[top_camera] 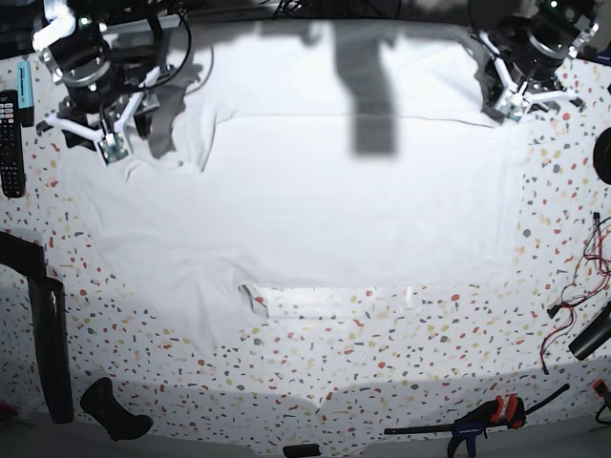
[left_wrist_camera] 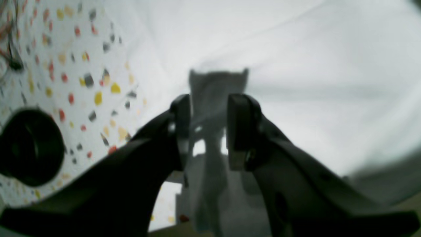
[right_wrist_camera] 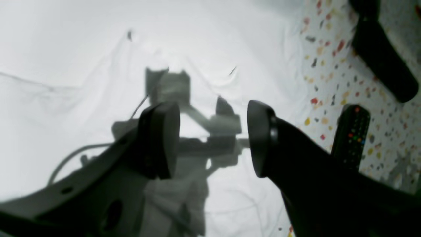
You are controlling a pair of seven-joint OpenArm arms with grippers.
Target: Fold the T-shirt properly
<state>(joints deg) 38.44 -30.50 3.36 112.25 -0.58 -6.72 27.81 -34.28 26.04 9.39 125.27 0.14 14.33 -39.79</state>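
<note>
One T-shirt [top_camera: 315, 200], plain white, lies spread flat across the upper middle of the base view, reaching from the upper left to the upper right of the frame, on the speckled tabletop [top_camera: 382, 343]. We count one garment and two grippers.

The left gripper [left_wrist_camera: 208, 113], at the upper right of the base view, sits over the shirt's corner there. In its wrist view only shadow on the cloth below shows between the two dark fingers [left_wrist_camera: 241, 125], so we read this tool as holding nothing.

The right gripper [right_wrist_camera: 213, 138], at the upper left of the base view, hangs over the shirt's sleeve area. In its wrist view the two fingers stand spread, with only flat cloth and shadow seen between them; nothing is gripped.

Around the shirt we count:
- one remote control [top_camera: 10, 143] at the left edge;
- one clamp [top_camera: 477, 420] with a red and blue handle at the lower right;
- one bundle of wires [top_camera: 582, 277] at the right edge.
</note>
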